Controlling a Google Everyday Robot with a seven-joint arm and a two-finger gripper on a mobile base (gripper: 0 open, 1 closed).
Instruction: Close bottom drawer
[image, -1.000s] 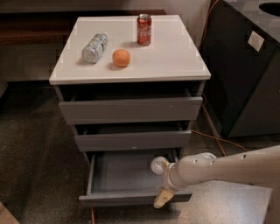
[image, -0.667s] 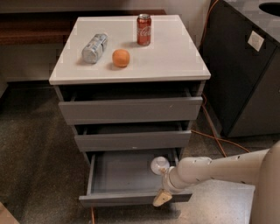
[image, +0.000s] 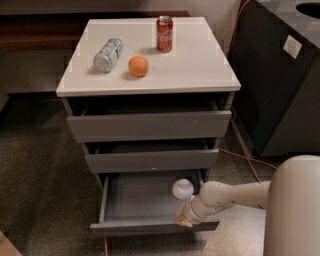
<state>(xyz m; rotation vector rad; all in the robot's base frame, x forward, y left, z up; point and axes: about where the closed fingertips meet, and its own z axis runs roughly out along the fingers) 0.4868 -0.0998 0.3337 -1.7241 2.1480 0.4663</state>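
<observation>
The bottom drawer (image: 150, 227) is the lowest of three grey drawers of the white-topped cabinet (image: 195, 65). It stands pulled well out, showing its shallow grey tray with a white round object in it. My gripper (image: 183, 218) is at the end of the white arm that comes in from the right. It sits at the right part of the drawer's front edge, touching or just above it. The white round object sits in the right part (image: 183, 189) of the tray.
On the cabinet top lie a water bottle (image: 108, 54), an orange (image: 138, 66) and a red cola can (image: 164, 33). The middle drawer (image: 151, 161) and top drawer (image: 149, 125) stick out slightly. A dark bin (image: 280, 75) stands right. An orange cable (image: 245, 157) crosses the floor.
My arm has drawn in toward the camera and its near part now fills the lower right corner. The gripper stays at the drawer's front edge. The drawer looks equally open.
</observation>
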